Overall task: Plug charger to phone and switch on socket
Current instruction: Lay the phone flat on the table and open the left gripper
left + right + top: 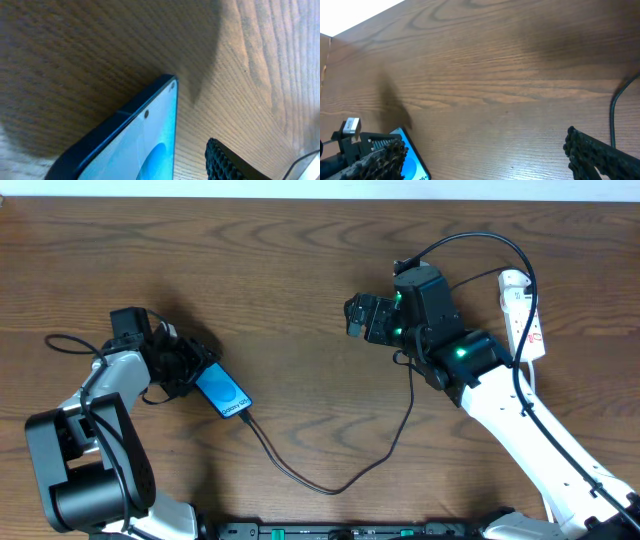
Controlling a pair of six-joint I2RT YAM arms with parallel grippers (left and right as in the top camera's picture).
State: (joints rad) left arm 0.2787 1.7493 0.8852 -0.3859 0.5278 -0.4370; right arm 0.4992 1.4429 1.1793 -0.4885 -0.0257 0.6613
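The phone [222, 392] lies left of centre, slanting down-right. The left gripper [183, 366] is at its upper end, grip impossible to tell, and the charger [335, 491] reaches its lower end. The right gripper [362, 317], fingers spread and empty, points left. The socket [522, 315] lies behind it at far right, nearer that arm.

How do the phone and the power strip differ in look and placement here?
The phone has a lit blue screen and dark edges; the power strip is white with red markings. The phone sits diagonally at the left gripper; the power strip lies lengthwise on the right, beside the right arm. Both are slim and elongated.
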